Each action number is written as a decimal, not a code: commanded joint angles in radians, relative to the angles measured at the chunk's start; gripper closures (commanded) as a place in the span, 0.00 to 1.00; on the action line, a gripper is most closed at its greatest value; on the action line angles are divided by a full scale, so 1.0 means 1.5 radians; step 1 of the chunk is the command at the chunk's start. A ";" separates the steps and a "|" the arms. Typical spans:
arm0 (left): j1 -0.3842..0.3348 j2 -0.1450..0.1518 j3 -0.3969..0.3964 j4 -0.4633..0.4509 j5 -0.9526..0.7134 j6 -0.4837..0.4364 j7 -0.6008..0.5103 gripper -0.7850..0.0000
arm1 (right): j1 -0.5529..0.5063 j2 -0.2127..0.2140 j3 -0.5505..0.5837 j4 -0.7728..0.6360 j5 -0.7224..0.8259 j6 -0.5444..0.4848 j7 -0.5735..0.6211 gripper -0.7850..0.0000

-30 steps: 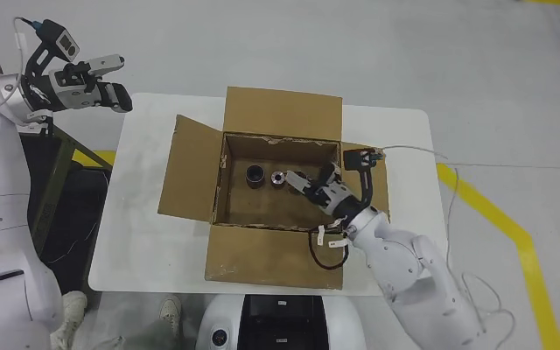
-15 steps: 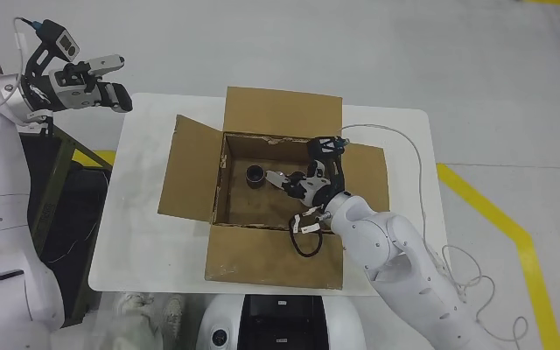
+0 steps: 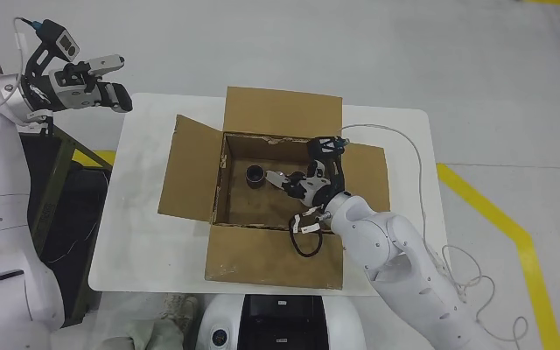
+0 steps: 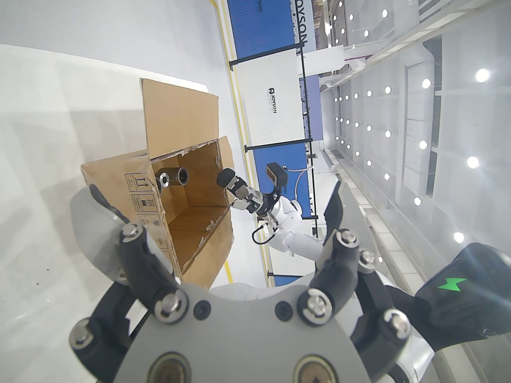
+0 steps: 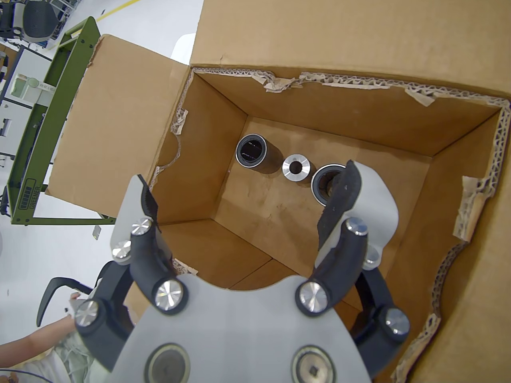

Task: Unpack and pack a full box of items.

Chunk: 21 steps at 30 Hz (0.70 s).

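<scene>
An open cardboard box (image 3: 271, 254) stands on the white table with all its flaps folded out. On its floor I see a black cylinder (image 5: 251, 151), a small silver ring (image 5: 296, 167) and a second dark ring-shaped part (image 5: 321, 181), half hidden behind one finger. My right gripper (image 5: 245, 193) is open above these parts, inside the box mouth (image 3: 293, 185), holding nothing. The black cylinder (image 3: 255, 175) lies just left of it. My left gripper (image 3: 118, 80) is open and empty, off the table's far-left corner; its wrist view shows the box (image 4: 191, 209) from the side.
The white table (image 3: 140, 219) has bare room left and right of the box. A green metal frame (image 5: 36, 153) stands beside the table on the left. A thin cable (image 3: 394, 131) runs over the table's far-right part.
My right arm has swung left, bringing its open gripper further over the box's middle; it has been still for the last half second. The left arm has not moved.
</scene>
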<state>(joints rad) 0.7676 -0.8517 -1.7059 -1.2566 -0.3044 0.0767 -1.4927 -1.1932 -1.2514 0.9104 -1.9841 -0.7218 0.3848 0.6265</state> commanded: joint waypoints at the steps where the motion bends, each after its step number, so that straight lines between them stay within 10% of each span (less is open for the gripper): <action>1: 0.000 0.000 0.000 0.000 0.000 0.000 0.000 0.00 | 0.000 0.000 0.000 0.000 0.000 0.000 0.000 0.00; 10: 0.000 0.000 0.000 0.000 0.000 0.000 0.000 0.00 | 0.004 0.000 -0.002 0.006 -0.013 -0.011 -0.002 0.00; 21: 0.000 0.000 0.000 0.000 0.000 0.000 0.000 0.00 | 0.080 -0.003 -0.019 0.089 -0.002 -0.181 0.125 0.00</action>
<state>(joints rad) 0.7676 -0.8517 -1.7059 -1.2566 -0.3044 0.0767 -1.4927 -1.0815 -1.2559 0.8809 -1.8654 -0.7283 0.1454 0.7989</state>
